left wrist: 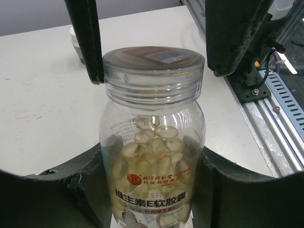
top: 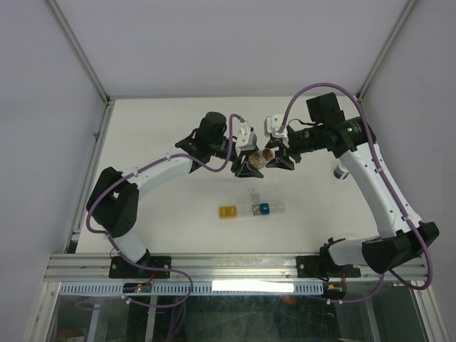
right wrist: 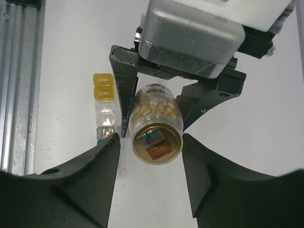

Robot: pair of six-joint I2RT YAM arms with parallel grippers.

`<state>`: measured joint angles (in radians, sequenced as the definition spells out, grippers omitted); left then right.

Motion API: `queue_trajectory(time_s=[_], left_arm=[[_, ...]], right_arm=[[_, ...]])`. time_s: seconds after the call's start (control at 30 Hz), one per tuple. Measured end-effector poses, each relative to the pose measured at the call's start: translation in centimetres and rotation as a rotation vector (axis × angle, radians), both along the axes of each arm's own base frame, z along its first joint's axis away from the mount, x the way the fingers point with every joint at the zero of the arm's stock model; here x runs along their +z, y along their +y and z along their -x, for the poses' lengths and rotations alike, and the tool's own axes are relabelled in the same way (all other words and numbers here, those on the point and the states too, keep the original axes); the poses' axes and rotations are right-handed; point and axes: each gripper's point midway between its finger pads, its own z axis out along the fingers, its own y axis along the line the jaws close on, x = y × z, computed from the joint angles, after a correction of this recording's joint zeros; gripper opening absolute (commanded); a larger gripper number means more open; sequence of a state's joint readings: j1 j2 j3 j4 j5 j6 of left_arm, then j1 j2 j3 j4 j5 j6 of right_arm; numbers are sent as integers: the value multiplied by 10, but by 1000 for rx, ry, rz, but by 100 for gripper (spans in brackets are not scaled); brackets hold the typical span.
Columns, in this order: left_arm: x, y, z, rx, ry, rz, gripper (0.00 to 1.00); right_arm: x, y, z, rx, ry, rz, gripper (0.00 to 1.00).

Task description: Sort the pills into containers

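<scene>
One pill bottle (left wrist: 152, 156) hung between your arms (long axis gripper-to-gripper): left gripper (left wrist: 152, 187) clamped on its body, right gripper (right wrist: 151, 145) half-open astride the cap (left wrist: 153, 71).

The bottle (top: 263, 159) is hanging above the middle of the tabletop (top: 164, 235), between the two grippers. The left gripper (top: 251, 168) is coming from the left and is clamping the bottle's body from both sides. The bottle's cap is pointing toward the right gripper (top: 280, 162), whose fingers are standing on either side of the cap, with a narrow gap showing at one side. The pills (left wrist: 152, 156) are lying inside the bottle, gathered at the end away from the cap. The containers (top: 251, 209) are sitting in a row on the tabletop, running left to right, nearer to the arm bases than the bottle. A small object (top: 340, 171) is resting on the tabletop further right, just beside the right arm.
</scene>
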<state>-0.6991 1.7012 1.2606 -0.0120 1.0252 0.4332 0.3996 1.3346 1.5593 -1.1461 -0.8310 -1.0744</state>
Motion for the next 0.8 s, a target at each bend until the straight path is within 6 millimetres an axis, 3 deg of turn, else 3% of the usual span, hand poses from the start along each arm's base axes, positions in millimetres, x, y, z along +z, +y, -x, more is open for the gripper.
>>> queue_trajectory(time_s=[0.5,0.63,0.8], left_arm=[[-4,5,4,18,-3,-3,0],[-2,9,-2,87,-26,10,0],[-1,11,-20,218,-59,19,0]], right_arm=[[-4,3,-3,-60,55,-19,28],[-3,5,-6,-148,138,-42,16],[-5,4,-21,-370,301,-85,13]])
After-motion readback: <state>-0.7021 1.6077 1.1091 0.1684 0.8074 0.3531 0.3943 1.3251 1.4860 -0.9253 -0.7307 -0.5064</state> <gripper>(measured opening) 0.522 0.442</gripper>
